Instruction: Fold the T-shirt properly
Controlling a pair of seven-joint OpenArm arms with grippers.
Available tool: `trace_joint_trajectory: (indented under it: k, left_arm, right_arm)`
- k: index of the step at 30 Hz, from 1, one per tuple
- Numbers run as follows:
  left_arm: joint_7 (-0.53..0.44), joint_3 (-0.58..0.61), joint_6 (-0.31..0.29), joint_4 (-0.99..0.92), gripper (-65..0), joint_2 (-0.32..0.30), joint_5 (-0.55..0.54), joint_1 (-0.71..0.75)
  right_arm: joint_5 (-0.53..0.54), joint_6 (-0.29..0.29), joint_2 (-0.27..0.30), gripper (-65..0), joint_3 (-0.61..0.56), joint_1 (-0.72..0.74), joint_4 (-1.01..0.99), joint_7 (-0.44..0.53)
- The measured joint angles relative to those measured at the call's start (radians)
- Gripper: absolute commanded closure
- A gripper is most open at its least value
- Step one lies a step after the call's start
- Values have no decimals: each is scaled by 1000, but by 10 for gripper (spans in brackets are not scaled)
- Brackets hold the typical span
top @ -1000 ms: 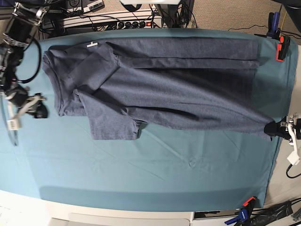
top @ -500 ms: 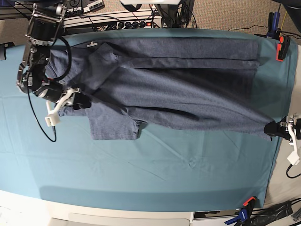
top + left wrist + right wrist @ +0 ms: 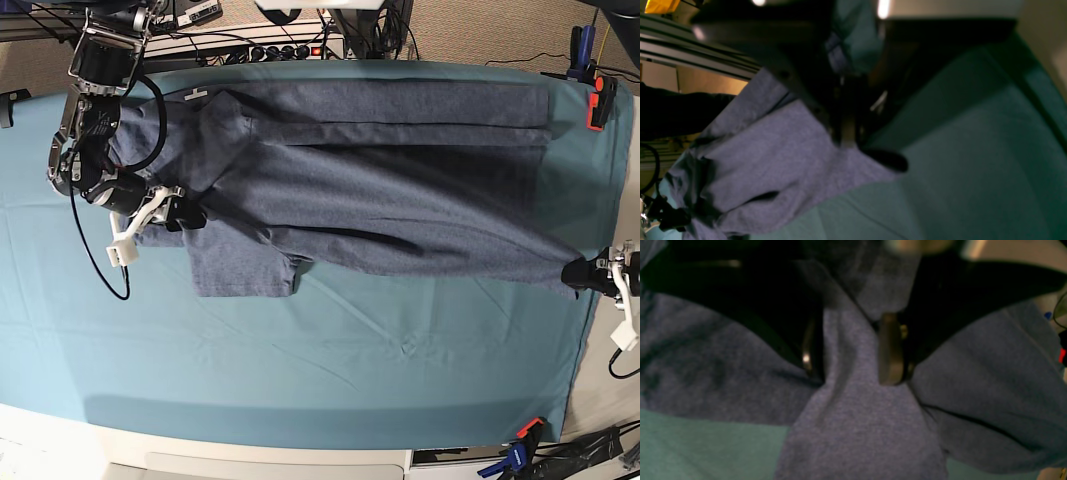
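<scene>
The left gripper (image 3: 582,275), frame right, pinches the T-shirt (image 3: 380,190) hem. The right gripper (image 3: 850,350), frame left, straddles a fabric ridge, jaws wide.

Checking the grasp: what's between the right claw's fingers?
A raised ridge of the T-shirt runs up between the right claw's open fingers, in the right wrist view; no teal cloth shows in the gap.

no readable text in any view, T-shirt (image 3: 380,190) showing only its plain side, small white tag (image 3: 195,95) at the far edge of the shirt too small to read, wrist views too blurred for any lettering
</scene>
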Motion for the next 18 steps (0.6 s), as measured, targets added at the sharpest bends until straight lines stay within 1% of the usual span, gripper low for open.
trace_joint_trajectory:
  k: [2, 4, 6, 7, 8, 13, 18]
  left_arm:
    - [0, 0, 0, 0, 0, 0, 0, 0]
    - [0, 0, 0, 0, 0, 0, 0, 0]
    - [0, 0, 0, 0, 0, 0, 0, 0]
    - [0, 0, 0, 0, 0, 0, 0, 0]
    - [0, 0, 0, 0, 0, 0, 0, 0]
    - [-4, 0, 0, 0, 0, 0, 0, 0]
    - [-4, 0, 0, 0, 0, 0, 0, 0]
  right_arm:
    - [0, 0, 0, -242, 0, 0, 0, 0]
    - [0, 0, 0, -155, 0, 0, 0, 0]
    - [0, 0, 0, -54, 0, 0, 0, 0]
    - [0, 0, 0, -17, 0, 0, 0, 0]
    - [0, 0, 0, 0, 0, 0, 0, 0]
    - [-1, 0, 0, 0, 0, 0, 0, 5]
    - [-104, 0, 0, 0, 0, 40, -1, 60]
